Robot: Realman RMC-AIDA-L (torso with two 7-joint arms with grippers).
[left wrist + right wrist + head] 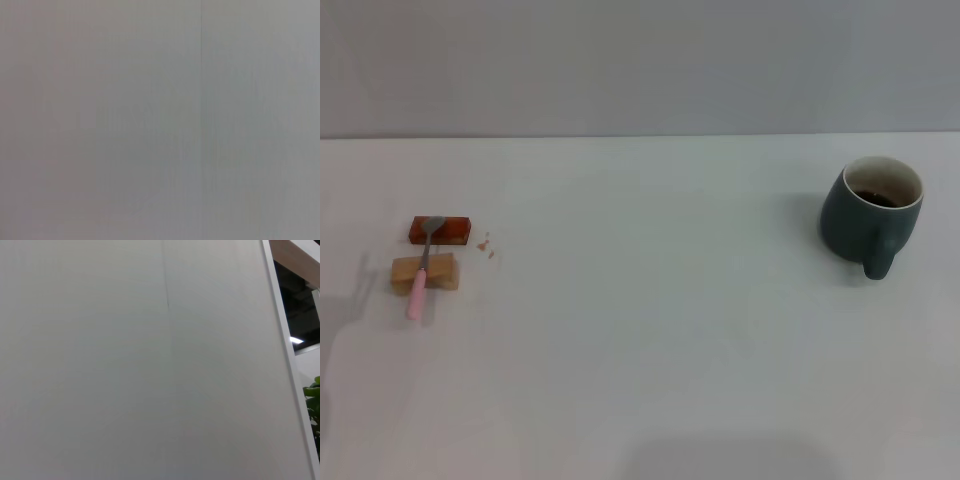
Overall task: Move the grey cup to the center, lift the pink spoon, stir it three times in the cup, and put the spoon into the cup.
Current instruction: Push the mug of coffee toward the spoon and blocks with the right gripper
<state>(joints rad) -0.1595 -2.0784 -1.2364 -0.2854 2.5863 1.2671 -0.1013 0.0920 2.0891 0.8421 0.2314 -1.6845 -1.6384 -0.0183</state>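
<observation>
Neither end effector is showing, the left is open and the right shut; pink spoon [421,270] is lying across tan block [424,272] and red-brown block [440,230], grey cup [873,213] well apart.

white table [650,330], grey wall [640,60]
</observation>
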